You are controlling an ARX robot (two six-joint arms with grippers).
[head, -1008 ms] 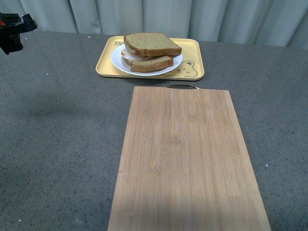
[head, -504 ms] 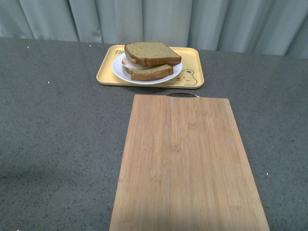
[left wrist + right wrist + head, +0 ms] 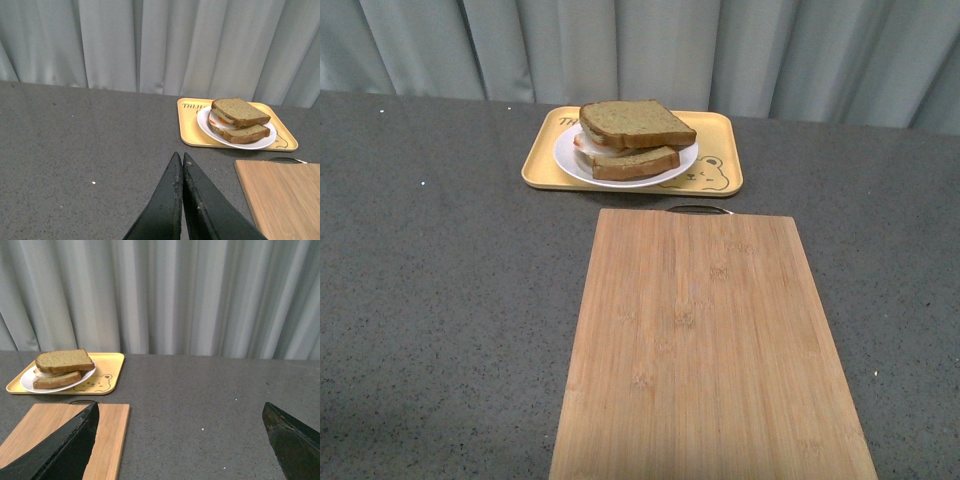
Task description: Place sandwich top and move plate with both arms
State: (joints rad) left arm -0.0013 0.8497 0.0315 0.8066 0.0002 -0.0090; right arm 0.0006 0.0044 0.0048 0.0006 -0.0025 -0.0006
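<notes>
The sandwich top (image 3: 637,122), a brown bread slice, lies on a stacked sandwich on the white plate (image 3: 574,162), which sits on a yellow tray (image 3: 720,128) at the far middle of the table. No arm shows in the front view. In the left wrist view my left gripper (image 3: 180,156) is shut and empty, hovering over grey table, short of the tray (image 3: 187,132) and the sandwich top (image 3: 240,111). In the right wrist view my right gripper (image 3: 180,412) stands wide open and empty over bare table, far from the plate (image 3: 27,382) and the sandwich top (image 3: 64,360).
A long wooden cutting board (image 3: 708,340) with a metal handle (image 3: 698,209) lies in front of the tray, reaching the near table edge. Its corner (image 3: 280,192) shows in the left wrist view, its edge (image 3: 112,440) in the right one. Grey curtains (image 3: 650,45) hang behind the table.
A second ago part of my left arm showed at the front view's upper left; it has since left that view. The tray and board sit slightly lower in the picture now.
</notes>
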